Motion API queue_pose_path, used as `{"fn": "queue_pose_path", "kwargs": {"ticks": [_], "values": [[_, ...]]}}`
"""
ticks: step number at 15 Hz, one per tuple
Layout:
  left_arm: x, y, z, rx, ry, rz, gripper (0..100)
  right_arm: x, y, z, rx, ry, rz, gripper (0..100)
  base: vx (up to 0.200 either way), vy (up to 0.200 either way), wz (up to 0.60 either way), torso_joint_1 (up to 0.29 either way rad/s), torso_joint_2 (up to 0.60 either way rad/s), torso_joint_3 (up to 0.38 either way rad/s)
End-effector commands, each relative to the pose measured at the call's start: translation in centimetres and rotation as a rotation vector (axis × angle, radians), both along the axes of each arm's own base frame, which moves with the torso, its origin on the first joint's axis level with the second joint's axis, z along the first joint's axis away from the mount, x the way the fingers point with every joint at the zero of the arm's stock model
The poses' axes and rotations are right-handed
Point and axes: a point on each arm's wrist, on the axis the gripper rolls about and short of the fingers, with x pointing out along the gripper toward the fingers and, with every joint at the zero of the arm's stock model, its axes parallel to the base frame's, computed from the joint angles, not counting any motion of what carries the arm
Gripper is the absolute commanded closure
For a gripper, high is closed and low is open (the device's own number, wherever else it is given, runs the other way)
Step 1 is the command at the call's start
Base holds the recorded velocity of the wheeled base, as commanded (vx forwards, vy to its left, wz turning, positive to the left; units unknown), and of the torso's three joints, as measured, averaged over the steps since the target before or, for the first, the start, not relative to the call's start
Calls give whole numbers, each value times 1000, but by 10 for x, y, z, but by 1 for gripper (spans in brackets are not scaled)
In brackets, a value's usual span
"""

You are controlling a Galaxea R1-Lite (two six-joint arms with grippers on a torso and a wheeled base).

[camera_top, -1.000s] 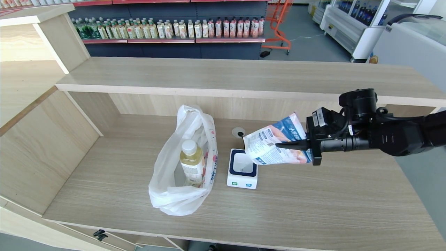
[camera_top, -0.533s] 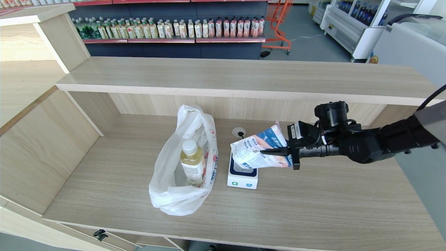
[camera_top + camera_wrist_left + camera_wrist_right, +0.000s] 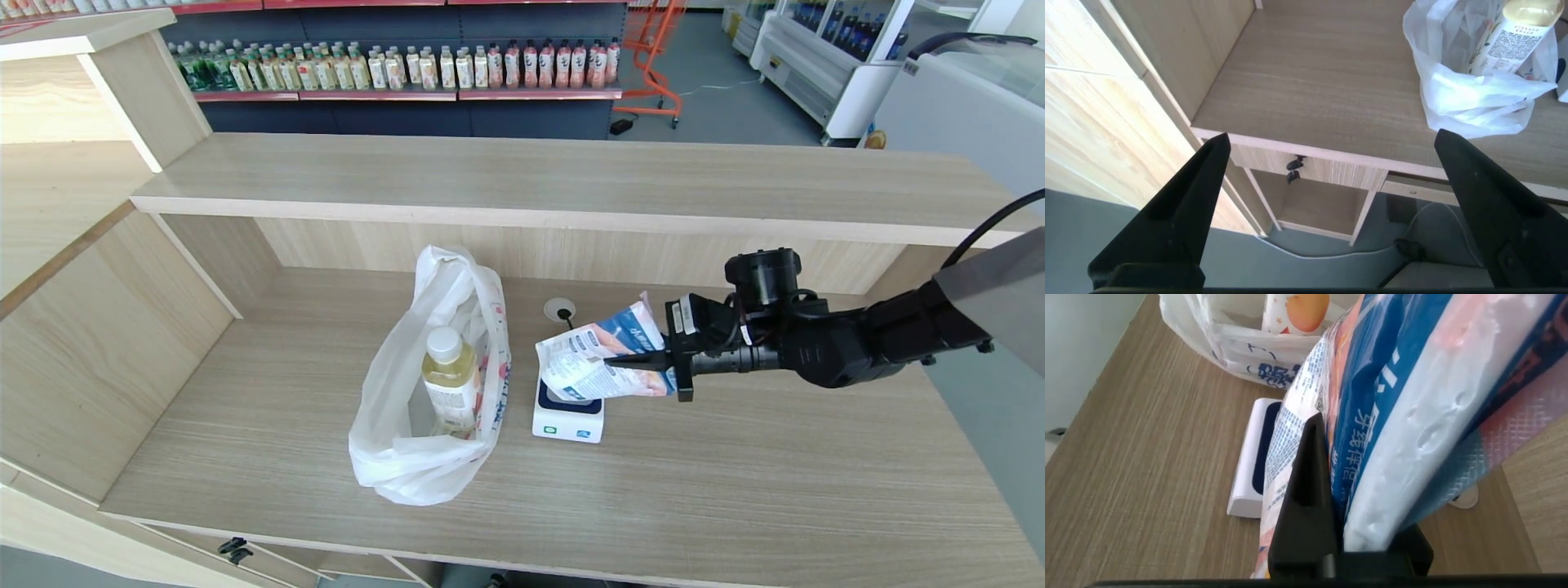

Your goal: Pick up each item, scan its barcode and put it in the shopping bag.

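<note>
one item looks done: a bottle (image 3: pixel 449 380) of pale yellow drink stands upright inside the white shopping bag (image 3: pixel 408 469). the bag sits open-mouthed about midway between the back and front edges of the worktop (image 3: pixel 735 490).

the second item, a blue and white pouch (image 3: pixel 575 367), seems to be at the scanning step. the right claw (image 3: pixel 612 362) is clamped on one end of it and holds it in the air over the white scanner (image 3: pixel 567 423). the scanner rests on the worktop just beside the bag, on the side toward the right edge. whether the barcode faces the scanner window i cannot tell.

by my judgement, what is left is to finish the scan, then carry the pouch across and drop it into the bag beside the bottle.

the left claw (image 3: pixel 1333 143) hangs out past the worktop's front edge, fingers wide apart, holding nothing.
</note>
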Motion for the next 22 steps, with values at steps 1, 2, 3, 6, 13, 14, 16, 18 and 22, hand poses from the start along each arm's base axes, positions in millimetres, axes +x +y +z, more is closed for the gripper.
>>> {"fn": "queue_pose_path", "kwargs": {"ticks": [1,2,3,6,13,14,16,18,22], "values": [[0,0,0,0,0,0,0,1,1,1,1,-3,2,100,0,0,0,0,0,0],[0,0,0,0,0,0,0,0,1,0,0,-1,2,100,0,0,0,0,0,0],[0,0,0,1,0,0,0,0,1,2,2,-4,1,100,0,0,0,0,0,0],[0,0,0,0,0,0,0,1,2,4,4,-12,3,100,0,0,0,0,0,0],[0,0,0,1,0,0,0,-1,1,8,7,-18,-1,100,0,0,0,0,0,0],[0,0,0,1,0,0,0,-11,-3,27,23,-14,-11,100,0,0,0,0,0,0],[0,0,0,0,0,0,0,-58,-26,71,94,125,-91,100,0,0,0,0,0,0],[0,0,0,0,0,0,0,-120,-55,114,202,285,-199,100,0,0,0,0,0,0],[0,0,0,0,0,0,0,-213,-74,157,421,628,-320,100,0,0,0,0,0,0]]}}
